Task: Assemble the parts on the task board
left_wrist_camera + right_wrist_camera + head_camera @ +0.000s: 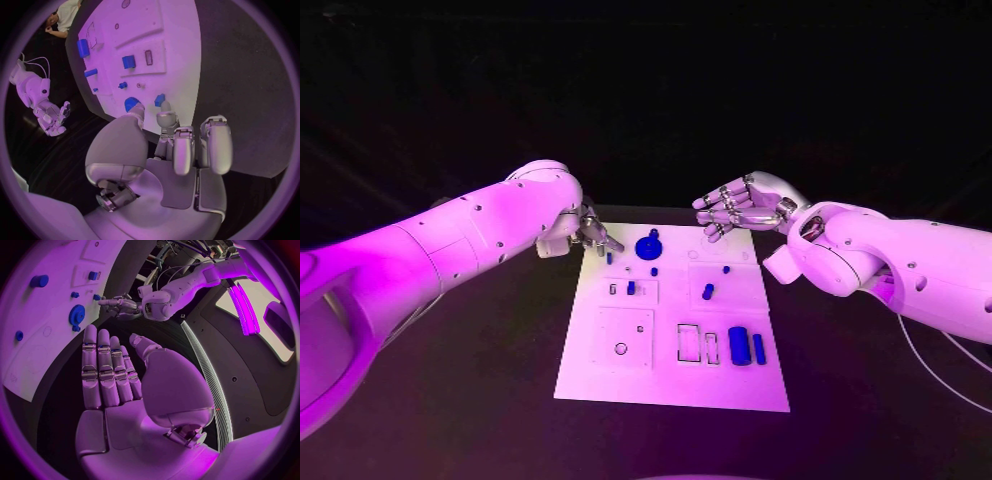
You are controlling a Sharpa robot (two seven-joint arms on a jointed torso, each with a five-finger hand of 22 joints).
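Task board point(672, 375) lies mid-table, and we judge the work barely begun. A blue gear point(649, 247) sits near its far edge, small pegs point(708, 292) stand mid-board, and two blue blocks point(738, 345) lie by the near right recesses. Our left hand point(581, 235) hovers at the far left corner, fingertips near a small blue piece point(160, 99); we cannot tell whether it pinches it. Our right hand point(744, 207) hangs released beyond the far right corner.

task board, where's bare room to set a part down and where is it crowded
Bare patches on the task board: the strip along its near edge, and beside the left hand-side near panel. Crowded: the far end around the blue gear, with the left hand over that corner, and the blue cylinder cluster.
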